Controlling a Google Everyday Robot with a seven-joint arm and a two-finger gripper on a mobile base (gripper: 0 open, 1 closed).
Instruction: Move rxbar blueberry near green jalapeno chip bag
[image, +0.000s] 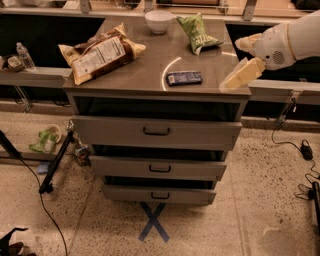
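The rxbar blueberry (184, 78), a small dark blue bar, lies flat near the front of the metal cabinet top (150, 65), right of centre. The green jalapeno chip bag (197, 31) lies at the back right of the top, well behind the bar. My gripper (230, 65) hangs over the top's right front corner, to the right of the bar and not touching it. Its pale fingers (241, 75) are spread apart with nothing between them.
A larger brown and white chip bag (102, 52) lies on the left of the top. A white bowl (159, 21) stands at the back centre. Three drawers (157, 131) below are partly pulled out. A water bottle (25, 56) stands on the left shelf.
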